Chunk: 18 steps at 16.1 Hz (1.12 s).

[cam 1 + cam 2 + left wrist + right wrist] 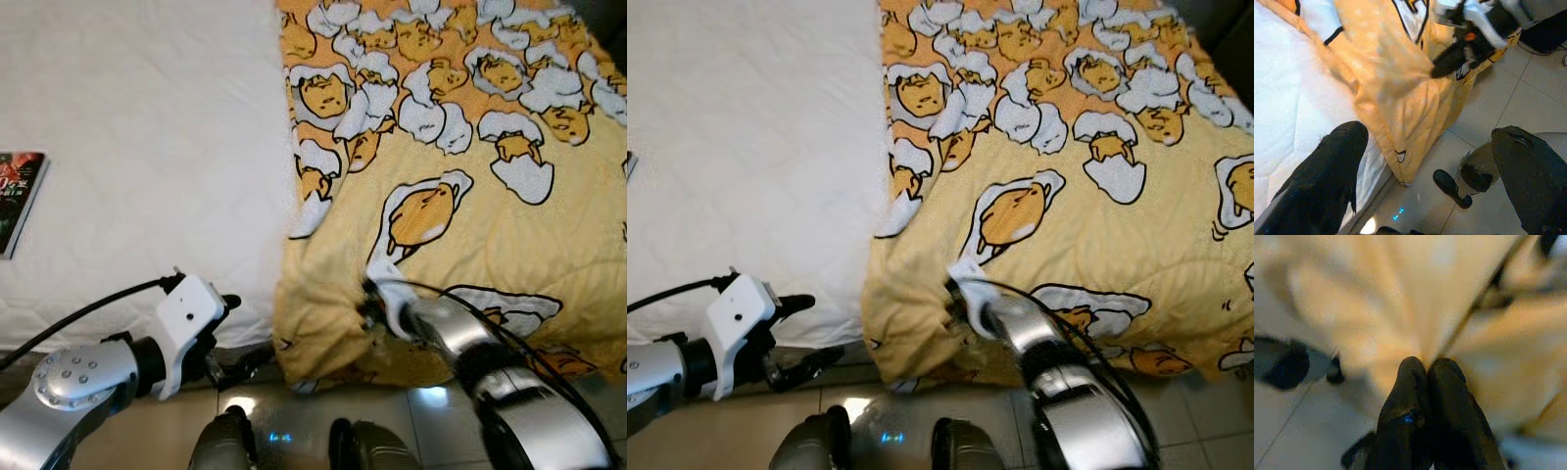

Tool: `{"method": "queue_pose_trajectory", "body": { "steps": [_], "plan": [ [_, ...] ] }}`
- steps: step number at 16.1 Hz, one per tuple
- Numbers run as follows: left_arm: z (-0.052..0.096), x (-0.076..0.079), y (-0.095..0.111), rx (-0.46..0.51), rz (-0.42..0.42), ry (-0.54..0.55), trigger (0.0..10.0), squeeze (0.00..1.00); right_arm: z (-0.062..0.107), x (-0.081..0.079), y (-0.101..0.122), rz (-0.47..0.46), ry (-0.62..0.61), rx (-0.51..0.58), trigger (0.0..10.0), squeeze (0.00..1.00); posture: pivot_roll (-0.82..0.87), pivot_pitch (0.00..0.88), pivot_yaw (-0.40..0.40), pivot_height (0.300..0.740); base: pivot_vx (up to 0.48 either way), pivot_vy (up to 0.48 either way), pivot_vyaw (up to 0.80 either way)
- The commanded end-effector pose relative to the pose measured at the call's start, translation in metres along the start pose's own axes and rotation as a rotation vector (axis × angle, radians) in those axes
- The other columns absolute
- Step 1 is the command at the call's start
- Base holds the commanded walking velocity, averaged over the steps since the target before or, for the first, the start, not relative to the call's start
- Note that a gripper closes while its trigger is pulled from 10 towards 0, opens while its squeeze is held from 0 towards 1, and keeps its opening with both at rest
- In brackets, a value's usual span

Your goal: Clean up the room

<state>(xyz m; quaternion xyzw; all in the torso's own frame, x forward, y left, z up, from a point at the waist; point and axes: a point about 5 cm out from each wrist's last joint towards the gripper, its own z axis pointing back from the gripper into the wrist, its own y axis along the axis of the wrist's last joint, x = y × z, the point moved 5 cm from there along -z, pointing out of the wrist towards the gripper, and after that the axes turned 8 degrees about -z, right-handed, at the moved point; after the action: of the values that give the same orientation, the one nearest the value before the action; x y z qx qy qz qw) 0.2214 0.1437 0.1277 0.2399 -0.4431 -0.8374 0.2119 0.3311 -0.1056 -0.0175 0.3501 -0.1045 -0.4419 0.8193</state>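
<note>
**Blanket pinched at the foot of the bed**

At the bed's near edge, a yellow blanket [460,196] printed with egg-yolk cartoon figures is spread over the right half of the white mattress [137,166], its long axis running away from the robot and its near hem draped over the side toward the tiled floor [715,431]. The right gripper [1425,374] is reached forward and slightly down to that hanging hem, where the fabric is bunched; its two black fingers are pressed together on a fold of the blanket. The left gripper [233,333] is held well above the mattress edge, just left of the blanket's corner, its fingers [1327,181] spread apart with nothing between them. A book [18,196] is seen lying flat at the mattress's far left; its cover is dark with red lettering, too small and cut off to be read.
</note>
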Motion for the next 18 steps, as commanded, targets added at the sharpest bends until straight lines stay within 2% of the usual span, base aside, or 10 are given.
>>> {"method": "queue_pose_trajectory", "body": {
  "steps": [1,5,7,9,10,12,14,15,16,18],
  "plan": [
    [-0.001,0.003,-0.002,-0.001,-0.001,-0.001,10.0,0.00,0.002,-0.002,-0.022,-0.006,0.021,-0.073,0.0,0.00,-0.01,0.122,-0.085,0.740,0.000,0.000,0.00],
    [0.002,0.003,-0.004,-0.003,-0.002,0.012,10.0,0.00,0.007,-0.005,-0.063,-0.012,-0.009,-0.149,0.0,0.00,0.01,0.101,-0.086,0.740,0.000,0.000,0.00],
    [0.003,0.001,-0.007,-0.010,-0.003,0.018,10.0,0.00,0.006,-0.010,-0.051,-0.007,-0.016,-0.073,0.0,0.00,0.01,0.088,-0.078,0.740,0.000,0.000,0.00],
    [0.002,-0.003,-0.010,-0.020,-0.005,0.030,10.0,0.00,0.010,-0.009,-0.023,-0.073,-0.066,0.068,10.0,0.00,0.01,0.066,-0.058,0.740,0.000,0.000,0.00],
    [-0.001,-0.008,-0.011,-0.028,0.002,0.057,10.0,0.00,0.016,-0.006,-0.012,-0.110,-0.094,0.131,10.0,0.00,0.01,0.053,-0.056,0.740,0.000,0.000,0.00],
    [-0.011,-0.019,-0.015,-0.057,0.012,0.146,10.0,0.00,0.028,-0.001,-0.003,-0.131,-0.148,0.206,10.0,1.00,0.00,0.028,-0.056,0.740,0.000,0.000,0.00],
    [-0.022,-0.037,-0.010,-0.032,0.046,0.307,10.0,0.00,0.046,-0.001,0.007,-0.187,-0.187,0.300,10.0,1.00,-0.03,0.000,-0.055,0.740,0.000,0.000,0.00],
    [-0.025,-0.042,-0.008,-0.023,0.061,0.345,10.0,0.00,0.052,-0.001,0.011,-0.196,-0.198,0.335,10.0,1.00,-0.04,0.000,-0.055,0.740,0.000,0.000,0.00],
    [-0.030,-0.051,-0.001,0.011,0.095,0.426,10.0,0.00,0.073,-0.003,0.030,-0.232,-0.218,0.489,10.0,1.00,-0.05,0.000,-0.057,0.740,0.000,0.000,0.00],
    [-0.034,-0.058,0.002,0.023,0.140,0.481,10.0,0.00,0.093,-0.004,0.042,-0.289,-0.235,0.596,10.0,1.00,-0.06,0.000,-0.064,0.740,0.000,0.000,0.00]
  ]
}}
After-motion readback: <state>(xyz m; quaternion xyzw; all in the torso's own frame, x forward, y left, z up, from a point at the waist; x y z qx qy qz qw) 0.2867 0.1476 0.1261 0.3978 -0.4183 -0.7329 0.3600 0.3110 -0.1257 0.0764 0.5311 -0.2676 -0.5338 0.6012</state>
